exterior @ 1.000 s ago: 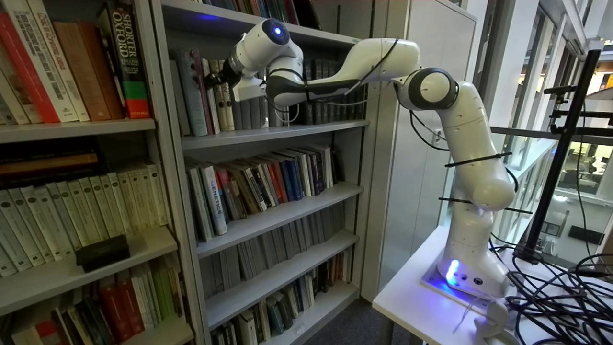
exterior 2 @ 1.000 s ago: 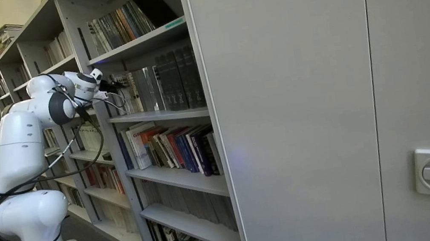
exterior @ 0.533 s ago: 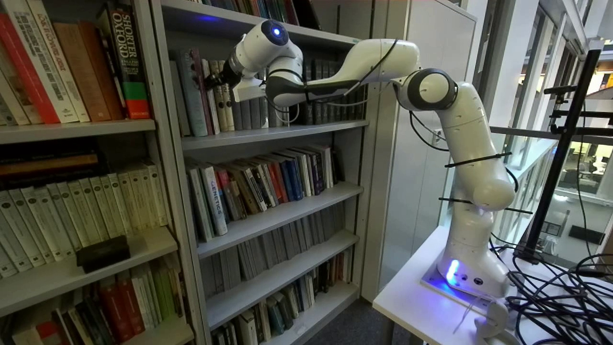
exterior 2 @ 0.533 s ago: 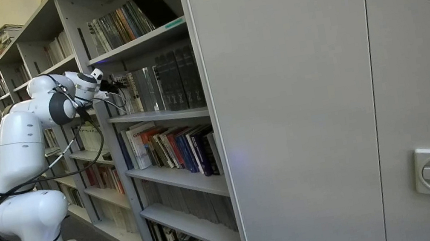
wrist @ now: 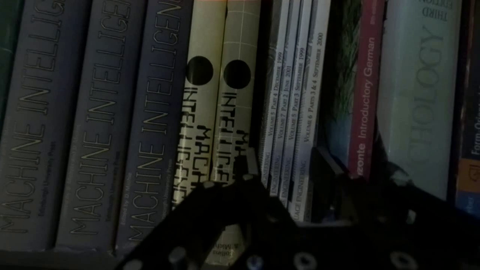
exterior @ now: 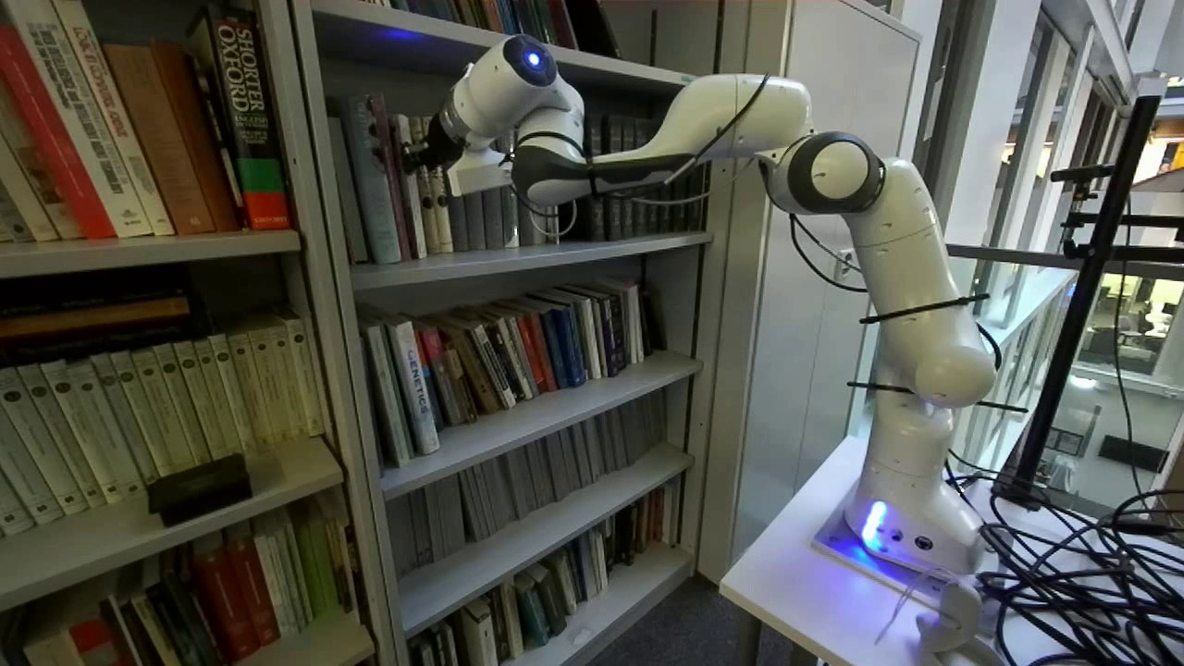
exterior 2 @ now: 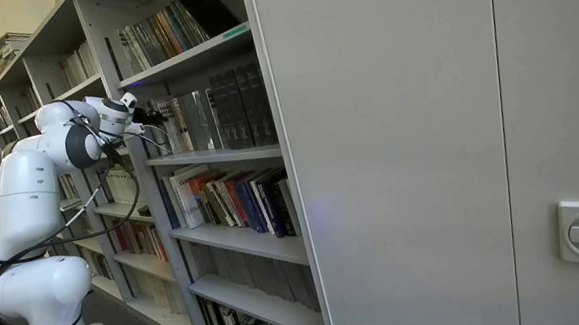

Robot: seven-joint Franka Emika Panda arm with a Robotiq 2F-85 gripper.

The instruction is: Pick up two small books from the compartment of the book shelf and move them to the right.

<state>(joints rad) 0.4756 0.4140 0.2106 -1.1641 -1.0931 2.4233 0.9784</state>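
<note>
In an exterior view the book shelf (exterior: pixel 319 185) stands at left centre, and the arm reaches into its compartment (exterior: pixel 555 254), which holds upright books. My gripper (wrist: pixel 288 161) is at the row of spines. In the wrist view several thin white-spined small books (wrist: pixel 296 112) stand upright between its two fingers (wrist: pixel 252 165). The right fingertip looks close against their edge; a narrow dark strip shows beside the left one. Whether the fingers press on them I cannot tell. Black fingers cover the volumes' lower ends. In both exterior views the gripper (exterior: pixel 412 159) is small and dark against the books.
Left of the thin volumes in the wrist view are yellowish books (wrist: pixel 204 33) and dark grey ones (wrist: pixel 101 112). To the right stand a red-spined book (wrist: pixel 367 75) and a pale green one (wrist: pixel 416 93). A shelf board (exterior: pixel 629 69) hangs above; a cabinet door (exterior: pixel 823 231) adjoins.
In the exterior views the fingertips have drawn inward over the last half second, the jaws narrowing at the spines. The arm has barely moved, and the books look unmoved.
</note>
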